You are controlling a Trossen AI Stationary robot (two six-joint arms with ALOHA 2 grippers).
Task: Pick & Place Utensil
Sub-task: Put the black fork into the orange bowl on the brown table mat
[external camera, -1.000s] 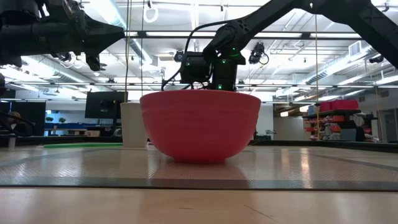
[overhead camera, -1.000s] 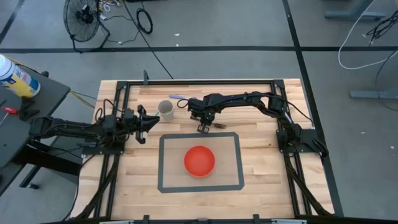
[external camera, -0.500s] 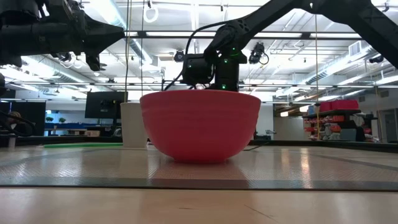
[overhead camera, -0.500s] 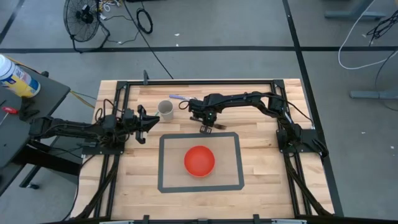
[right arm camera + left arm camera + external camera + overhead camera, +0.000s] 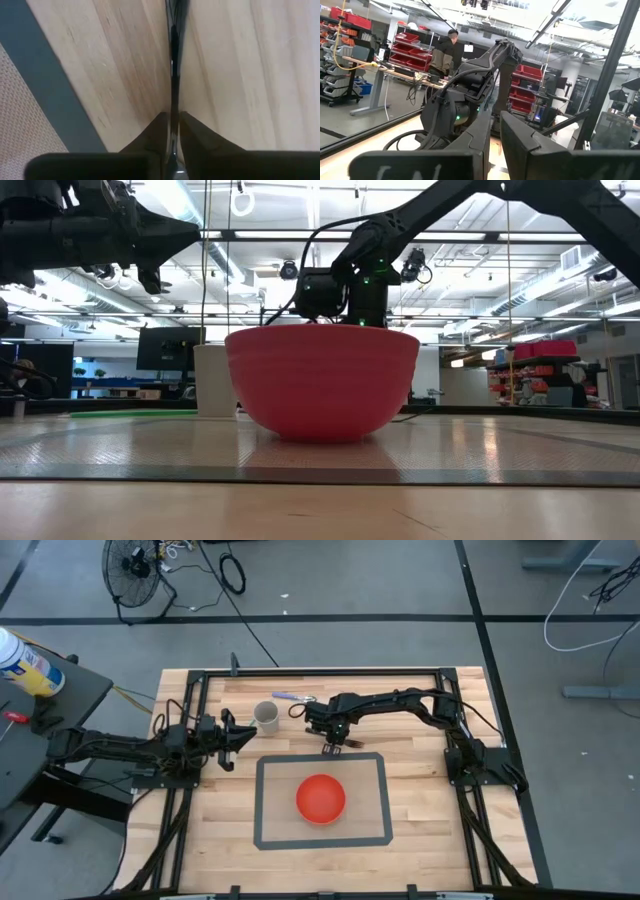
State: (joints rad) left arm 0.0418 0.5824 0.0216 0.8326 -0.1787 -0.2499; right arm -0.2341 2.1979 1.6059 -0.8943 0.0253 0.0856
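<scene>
My right gripper (image 5: 333,747) is at the far edge of the grey mat (image 5: 262,802), shut on a thin dark utensil (image 5: 173,60) that runs out from between its fingers over the wood. The red bowl (image 5: 320,798) sits mid-mat and hides the right gripper's fingers in the low view, where the bowl (image 5: 321,380) fills the middle. A white cup (image 5: 266,717) stands upright left of the right gripper. A purple utensil (image 5: 293,697) lies flat behind the cup. My left gripper (image 5: 229,740) waits shut, left of the cup, its fingers (image 5: 492,135) close together. My right gripper pinches the dark utensil's slim handle (image 5: 172,117) between its two fingers. The fingers come from above, pointing down at the table, and lie along the handle. The rest of the utensil reaches forward low over the wood; whether its far end rests on the table, I cannot tell.
Black frame rails (image 5: 190,710) run along the table's left, right and far edges. The mat's dark border (image 5: 47,85) passes close beside the right gripper. Bare wood shows right of the mat (image 5: 420,790). A person stands in the room beyond, seen in the left wrist view (image 5: 442,52).
My right gripper has shifted a little toward the table's right, staying at the mat's far edge and keeping the dark utensil in its fingers. The left arm, bowl, cup and purple utensil have stayed put.
</scene>
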